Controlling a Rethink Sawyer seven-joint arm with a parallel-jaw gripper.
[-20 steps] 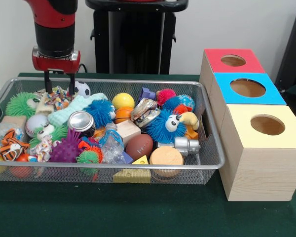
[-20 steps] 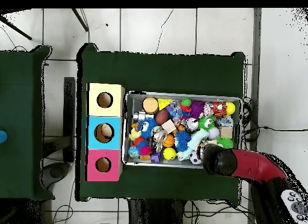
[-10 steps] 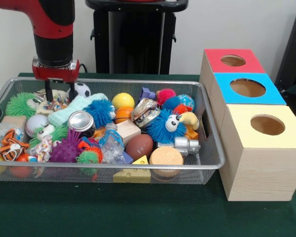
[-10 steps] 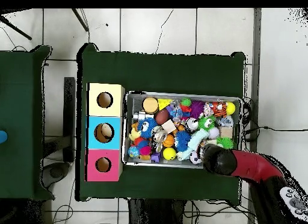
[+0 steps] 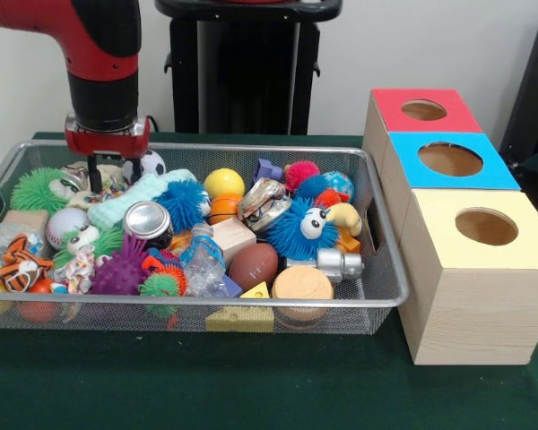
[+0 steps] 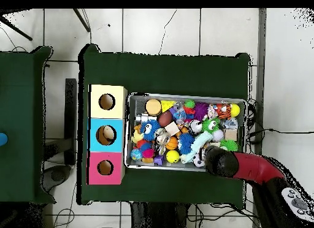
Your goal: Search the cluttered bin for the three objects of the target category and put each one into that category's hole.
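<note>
A wire mesh bin holds a heap of toys: a soccer ball, a baseball, a yellow ball, a brown football, a soda can, a blue fuzzy creature and a tiger plush. My gripper is open and sunk into the bin's far left corner, its fingers around a pale plush with a patterned bow, just left of the soccer ball. From above, the red arm hides the gripper.
Three wooden boxes with round holes stand beside the bin: red, blue and yellow. A wooden block, wooden cylinder and cheese wedge lie at the bin's front. A black stand rises behind.
The gripper has come down from above the bin's rim into the far left corner. The toys have not visibly moved.
</note>
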